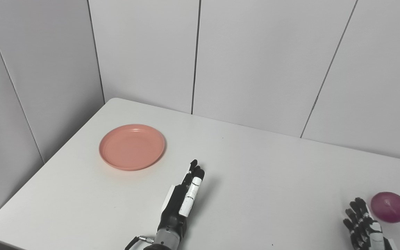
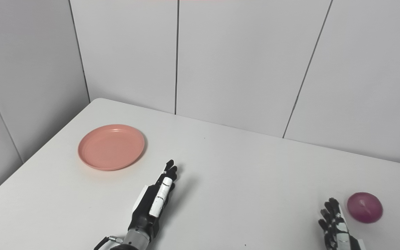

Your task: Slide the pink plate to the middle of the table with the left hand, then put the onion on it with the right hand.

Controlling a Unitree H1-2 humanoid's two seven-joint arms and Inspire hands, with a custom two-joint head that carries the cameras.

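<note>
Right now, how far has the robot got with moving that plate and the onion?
Nothing looks done yet. The round pink plastic plate sits empty toward the table's far left, not the middle. The left hand, fingers extended, is apart from the plate and holds nothing. The round purple onion lies on the table beside the open right hand, ungrasped. Both the slide and the placing remain.

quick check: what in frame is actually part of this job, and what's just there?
Part of the job:
- plate, far left, empty
- onion, near right, on the table
- left hand, short of the plate, holding nothing
- right hand, beside the onion, not gripping it

Just there:
- table
- wall panels
</note>
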